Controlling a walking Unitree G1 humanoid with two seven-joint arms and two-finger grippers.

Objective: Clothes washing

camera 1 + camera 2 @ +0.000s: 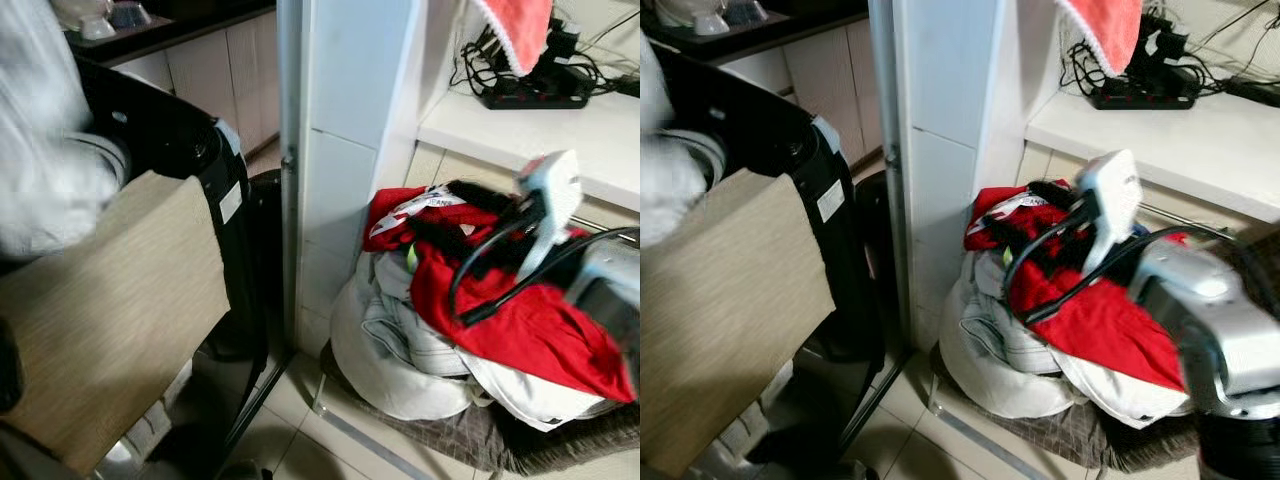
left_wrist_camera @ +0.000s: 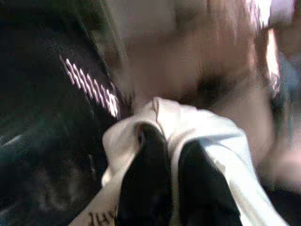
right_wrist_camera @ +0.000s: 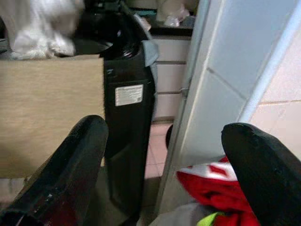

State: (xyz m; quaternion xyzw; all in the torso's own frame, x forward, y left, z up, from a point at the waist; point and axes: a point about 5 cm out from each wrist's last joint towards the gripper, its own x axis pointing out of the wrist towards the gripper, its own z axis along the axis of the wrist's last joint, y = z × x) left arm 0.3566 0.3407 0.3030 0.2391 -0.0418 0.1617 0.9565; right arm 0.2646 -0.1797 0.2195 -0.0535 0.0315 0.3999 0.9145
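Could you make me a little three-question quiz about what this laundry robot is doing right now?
1. True or false: the right claw hangs open above the red garment.
2. What is the left claw gripping? A) white cloth B) a power strip C) a red garment
3. Fill in: the pile of clothes sits right of a white ____.

Key: 1 true. 2 A, its fingers pinch the white cloth near the black washing machine. 3 pillar.
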